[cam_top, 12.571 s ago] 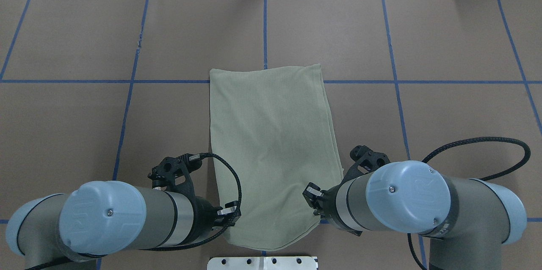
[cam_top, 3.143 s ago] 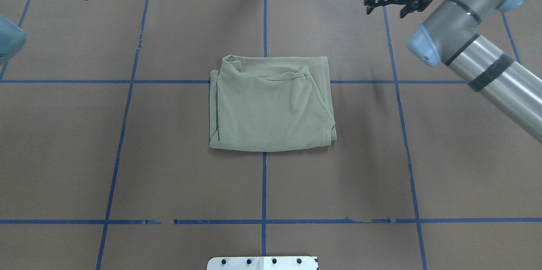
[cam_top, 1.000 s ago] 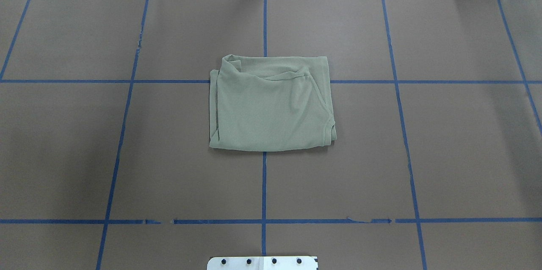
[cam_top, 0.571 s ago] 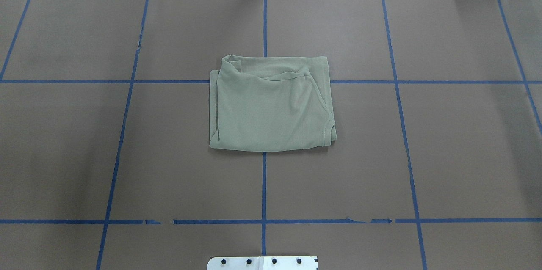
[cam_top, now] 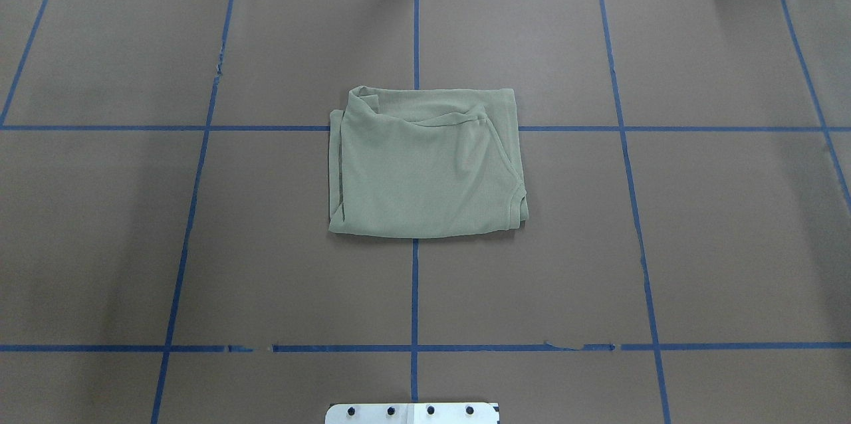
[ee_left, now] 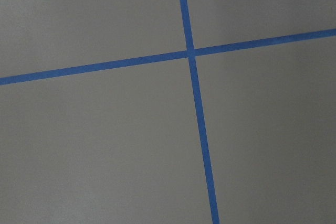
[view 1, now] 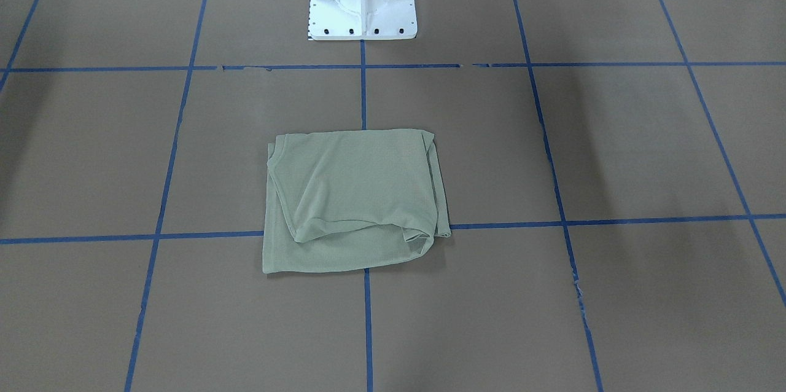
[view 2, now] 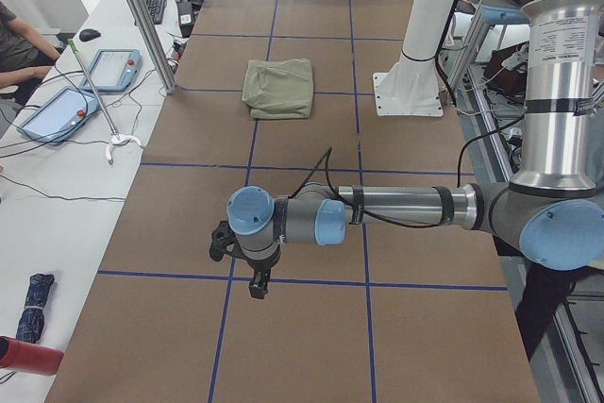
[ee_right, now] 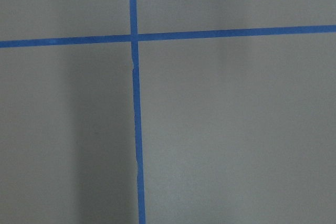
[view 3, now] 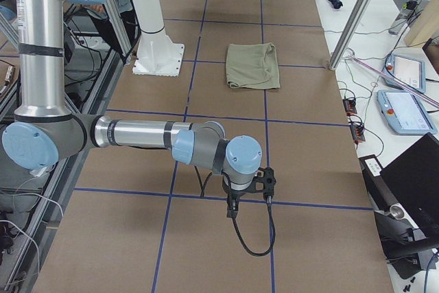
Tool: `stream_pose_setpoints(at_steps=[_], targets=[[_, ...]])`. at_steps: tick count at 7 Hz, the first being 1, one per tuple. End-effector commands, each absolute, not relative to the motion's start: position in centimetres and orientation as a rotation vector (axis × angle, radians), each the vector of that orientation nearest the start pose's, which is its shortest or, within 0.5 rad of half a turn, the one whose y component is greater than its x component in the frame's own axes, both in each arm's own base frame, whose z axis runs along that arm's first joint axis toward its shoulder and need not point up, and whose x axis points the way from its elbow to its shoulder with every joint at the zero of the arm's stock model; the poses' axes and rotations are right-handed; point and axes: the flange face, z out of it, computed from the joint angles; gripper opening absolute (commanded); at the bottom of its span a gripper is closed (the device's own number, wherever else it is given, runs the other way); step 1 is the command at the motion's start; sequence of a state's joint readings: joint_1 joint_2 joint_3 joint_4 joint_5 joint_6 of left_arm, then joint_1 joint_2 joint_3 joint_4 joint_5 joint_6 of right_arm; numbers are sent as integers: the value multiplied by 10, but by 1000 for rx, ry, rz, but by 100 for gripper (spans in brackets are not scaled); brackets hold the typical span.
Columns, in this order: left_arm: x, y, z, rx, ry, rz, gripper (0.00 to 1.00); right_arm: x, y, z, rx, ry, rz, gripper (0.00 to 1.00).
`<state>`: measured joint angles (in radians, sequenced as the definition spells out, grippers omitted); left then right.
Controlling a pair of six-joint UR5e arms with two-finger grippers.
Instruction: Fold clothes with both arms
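The olive-green shirt (cam_top: 425, 165) lies folded into a compact rectangle at the middle of the brown table, flat and untouched. It also shows in the front view (view 1: 353, 198), the left side view (view 2: 278, 87) and the right side view (view 3: 254, 65). Both arms are out of the overhead and front views. My left gripper (view 2: 253, 282) hangs low over the table far from the shirt. My right gripper (view 3: 248, 202) hangs the same way at the other end. Both are open. The wrist views show only bare table and blue tape.
The white pedestal (view 1: 362, 5) stands at the robot's edge of the table, also seen from the left (view 2: 415, 92). Blue tape lines (cam_top: 415, 291) grid the brown surface. Side benches carry tablets (view 2: 113, 68) and cables; an operator (view 2: 14, 40) sits there.
The shirt, long and narrow 12.6 s ago, lies folded in half. Both arms have since left the overhead view. The shirt has not moved in the last second.
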<state>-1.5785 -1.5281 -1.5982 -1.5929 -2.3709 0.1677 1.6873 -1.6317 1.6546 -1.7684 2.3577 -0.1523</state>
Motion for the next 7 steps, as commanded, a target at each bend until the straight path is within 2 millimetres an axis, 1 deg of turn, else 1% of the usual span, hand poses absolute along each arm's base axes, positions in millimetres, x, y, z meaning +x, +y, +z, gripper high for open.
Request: stream_pose_setpoints(at_steps=[1,2,3,7], targets=[[-66,-473,663,84,788,157,100,114,-433,671,-65,-798,48,100],[-66,-473,664,83,785,157,100,113,-429,673,-29,-786,91,100],[-66,-473,664,83,785,157,100,113,-431,671,1,-773,156,100],[-66,-473,664,83,785,157,100,110,-432,671,1,-779,181,100]])
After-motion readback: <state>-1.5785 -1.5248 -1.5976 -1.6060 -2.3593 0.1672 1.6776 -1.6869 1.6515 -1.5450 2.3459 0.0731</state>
